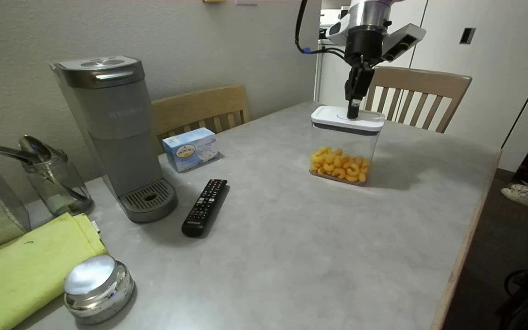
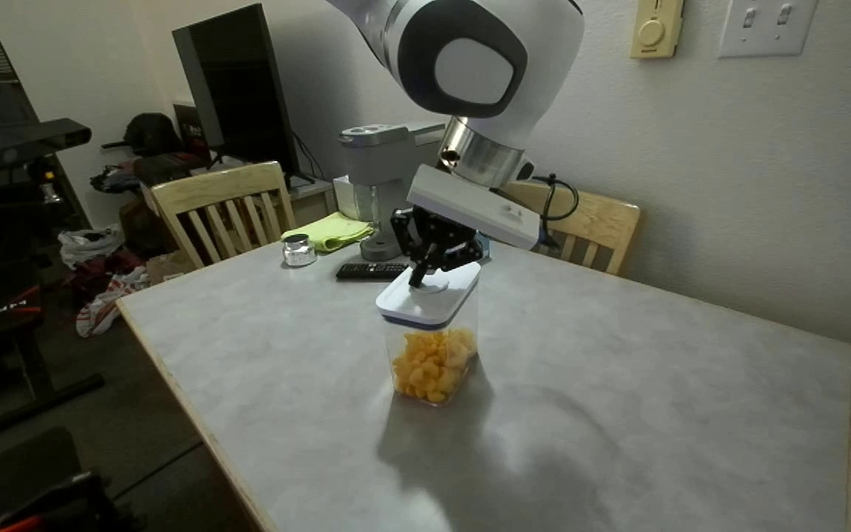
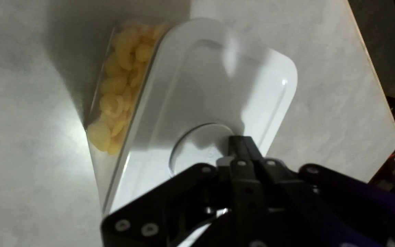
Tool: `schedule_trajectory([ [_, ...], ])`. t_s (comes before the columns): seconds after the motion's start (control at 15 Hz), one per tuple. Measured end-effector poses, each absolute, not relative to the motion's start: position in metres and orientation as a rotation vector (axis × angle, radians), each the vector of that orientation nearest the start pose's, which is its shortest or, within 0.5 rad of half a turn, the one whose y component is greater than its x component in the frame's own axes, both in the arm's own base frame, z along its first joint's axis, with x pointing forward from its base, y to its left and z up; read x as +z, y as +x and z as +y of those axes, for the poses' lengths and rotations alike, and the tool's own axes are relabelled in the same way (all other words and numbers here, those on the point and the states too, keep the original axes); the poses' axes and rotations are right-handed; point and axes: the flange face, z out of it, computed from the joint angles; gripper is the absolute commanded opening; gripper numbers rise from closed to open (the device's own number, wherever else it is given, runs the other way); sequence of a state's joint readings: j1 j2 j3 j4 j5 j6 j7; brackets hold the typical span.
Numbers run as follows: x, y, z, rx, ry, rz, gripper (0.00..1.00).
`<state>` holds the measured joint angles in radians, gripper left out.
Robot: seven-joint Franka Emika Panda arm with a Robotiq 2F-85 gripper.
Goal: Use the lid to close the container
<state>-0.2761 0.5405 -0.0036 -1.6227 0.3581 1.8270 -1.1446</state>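
The gripper hides part of the lid

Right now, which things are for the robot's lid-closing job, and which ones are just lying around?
For the job:
the claw
the clear box
the white lid on top of it

Just lying around:
the coffee maker
the remote
the light blue box
the yellow-green cloth
the glass jar
the shiny round pot

All views overlook the table, wrist view steepest.
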Motion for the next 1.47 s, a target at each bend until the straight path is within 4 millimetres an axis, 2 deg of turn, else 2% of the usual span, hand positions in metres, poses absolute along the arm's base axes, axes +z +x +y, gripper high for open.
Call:
schedule_trajectory([
  [1.47,0.270,0.638,-0.175,0.063,-2.403,-0.795,0.00],
])
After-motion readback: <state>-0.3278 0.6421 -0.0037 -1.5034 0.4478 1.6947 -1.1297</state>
